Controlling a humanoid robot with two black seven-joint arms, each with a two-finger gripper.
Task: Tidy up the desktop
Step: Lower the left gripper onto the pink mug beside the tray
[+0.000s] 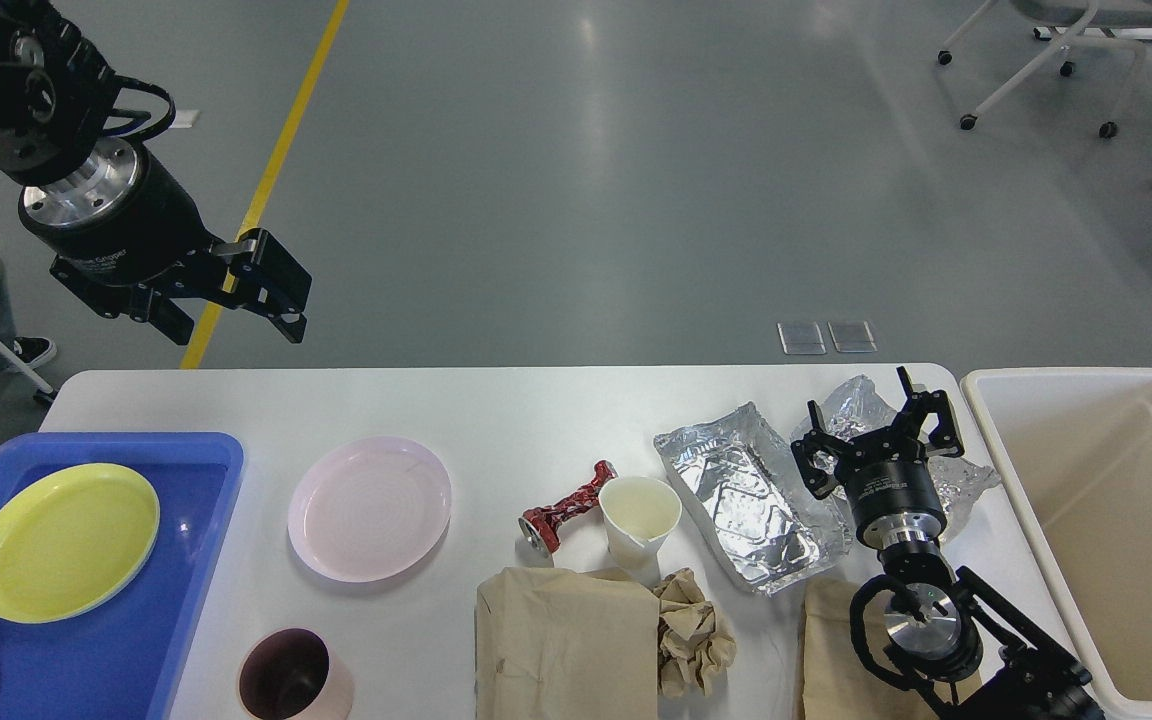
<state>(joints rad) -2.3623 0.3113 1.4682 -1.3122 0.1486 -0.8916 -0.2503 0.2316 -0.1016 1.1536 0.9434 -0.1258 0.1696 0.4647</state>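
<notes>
From my seat the desktop (536, 410) fills the lower half of the head view, white with rounded corners, running from the blue tray (196, 560) at its left end to the cream bin (996, 440) standing just beside its right end. My left gripper (236, 300) hangs high above the left part of the table, seen against the grey floor, its two fingers spread apart and holding nothing. My right gripper (881, 425) is over the right part of the table, fingers spread apart above a crumpled foil sheet (966, 480); whether the fingertips touch the foil I cannot tell. Just left of it lies a foil tray (746, 490), dented and tilted. A yellow plate (64, 540) sits in the blue tray. A pink plate (369, 505) lies on the table right of that tray, and a pink cup (296, 680) stands near the front edge below it. Mid-table, a crushed red can (566, 508) lies on its side, touching or nearly touching a white paper cup (639, 520) that stands upright. In front of these lie a brown bag (566, 650) and a brown paper wad (693, 630), touching each other. A second brown bag (831, 650) lies under my right arm.
</notes>
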